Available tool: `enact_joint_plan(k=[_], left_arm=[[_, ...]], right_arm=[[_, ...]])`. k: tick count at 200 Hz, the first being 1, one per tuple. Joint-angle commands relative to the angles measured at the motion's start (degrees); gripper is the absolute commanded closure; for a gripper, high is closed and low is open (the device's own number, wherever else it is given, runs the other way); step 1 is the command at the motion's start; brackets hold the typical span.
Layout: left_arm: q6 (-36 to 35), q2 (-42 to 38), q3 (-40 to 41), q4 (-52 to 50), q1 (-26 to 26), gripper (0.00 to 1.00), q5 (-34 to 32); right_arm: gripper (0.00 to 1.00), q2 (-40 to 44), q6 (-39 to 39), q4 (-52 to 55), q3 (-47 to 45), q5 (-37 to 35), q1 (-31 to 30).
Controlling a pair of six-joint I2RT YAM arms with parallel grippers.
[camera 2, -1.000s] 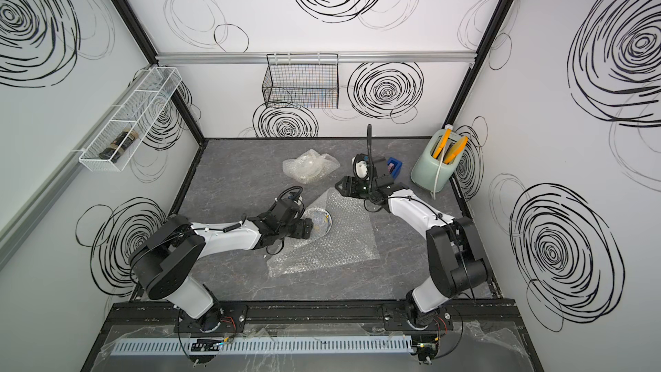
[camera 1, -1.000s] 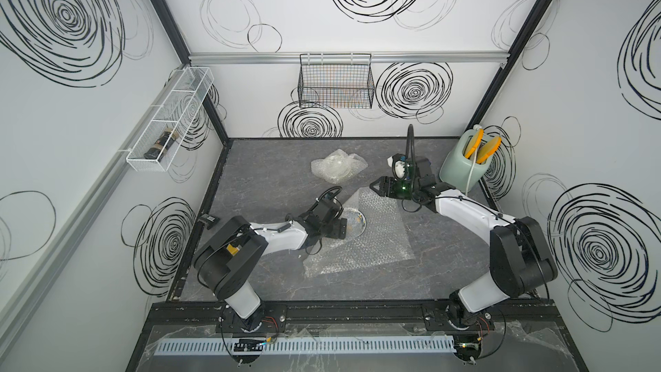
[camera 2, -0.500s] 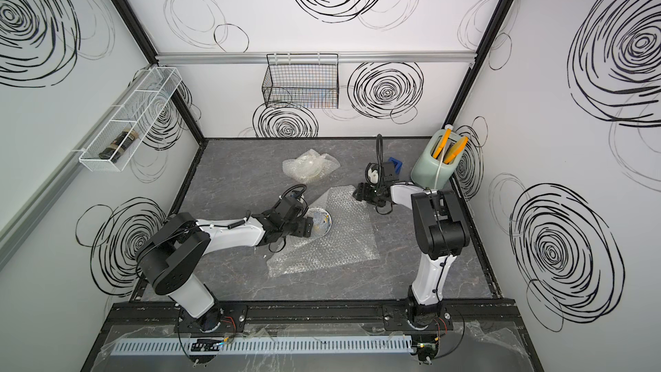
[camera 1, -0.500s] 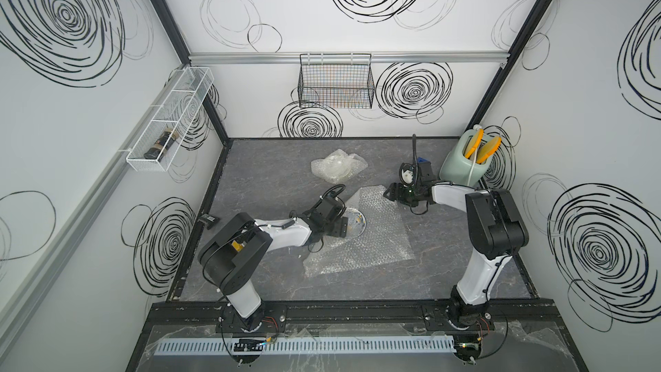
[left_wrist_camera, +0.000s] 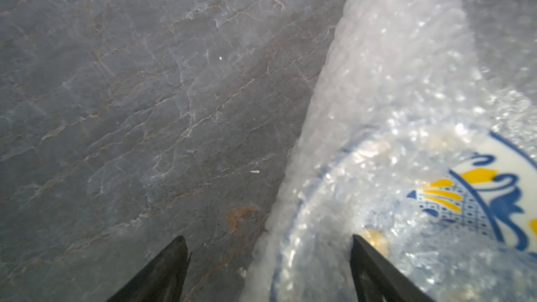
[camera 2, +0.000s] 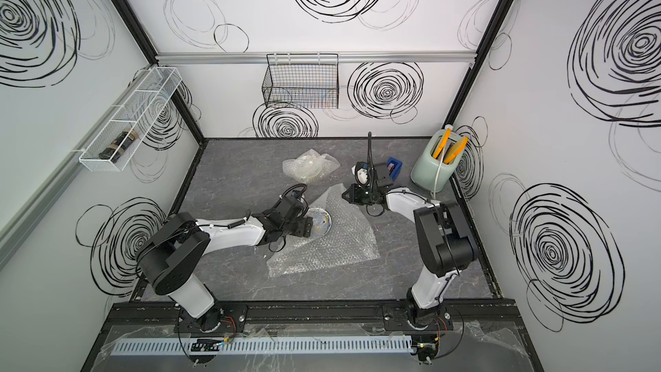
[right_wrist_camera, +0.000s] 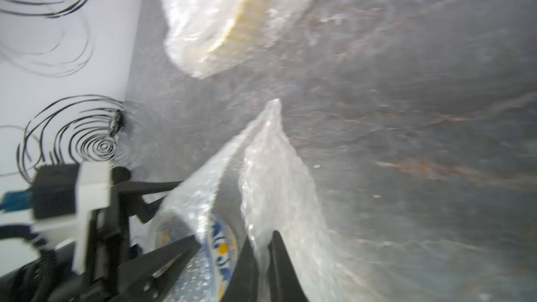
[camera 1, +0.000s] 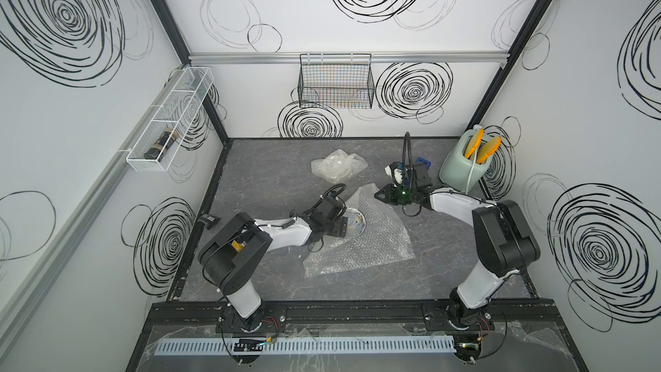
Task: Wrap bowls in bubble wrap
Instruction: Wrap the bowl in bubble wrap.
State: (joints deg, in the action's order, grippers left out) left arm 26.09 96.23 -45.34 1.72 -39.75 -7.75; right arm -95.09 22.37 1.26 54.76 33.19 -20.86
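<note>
White walls (camera 1: 304, 5) scrawled with black spiral doodles enclose a grey, marble-veined floor (camera 1: 268, 173) under soft, even light. High on the back wall, beyond the left gripper (camera 1: 352, 224) and the right gripper (camera 1: 378, 195), a black wire basket (camera 1: 336, 84) hangs from an aluminium rail (camera 1: 429, 56). Out past the left gripper and above it, a white wire shelf (camera 1: 171, 119) on the side wall holds a dark bottle (camera 1: 161, 143). Near the right gripper lies a small blue box (camera 1: 424, 163). Farther to its outer side, in the corner, a pale green container (camera 1: 458, 169) holds flat orange slices (camera 1: 488, 148).
</note>
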Motion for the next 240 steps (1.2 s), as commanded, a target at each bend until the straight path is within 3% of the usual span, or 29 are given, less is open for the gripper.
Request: enact_joint_plan(k=[1,38,86,161,204,240], left_arm=[[-0.77,0.54,-0.37,-0.52,-0.13,0.15,-0.93],[-0.6,0.19,-0.01,-0.37,-0.14,0.17,-0.91],[-0.34,-1.27,0.51,-0.27,-0.11,0.19,-0.21],[3.75,-10.07,5.09,1.98,2.11,0.12,8.34],[6.61,-16.5,7.92,4.76,6.83,0.0,16.19],[7.23,-14.55,7.4,8.8,8.7,0.04,21.51]], right_arm=[[0.9,4.24,-3.01,-1.24,-2.13,0.1,-6.37],[0.91,3.87,-4.61,-0.37,-2.87,-3.57,-15.49],[0.9,-5.08,-6.53,3.14,0.86,-7.05,-20.19],[0.89,-6.85,-9.97,2.7,-0.06,-6.3,-20.36],[0.87,-6.47,-11.29,2.78,-0.35,-5.07,-20.09],[0.86,-6.17,-11.65,2.84,-0.52,-4.63,-20.01]])
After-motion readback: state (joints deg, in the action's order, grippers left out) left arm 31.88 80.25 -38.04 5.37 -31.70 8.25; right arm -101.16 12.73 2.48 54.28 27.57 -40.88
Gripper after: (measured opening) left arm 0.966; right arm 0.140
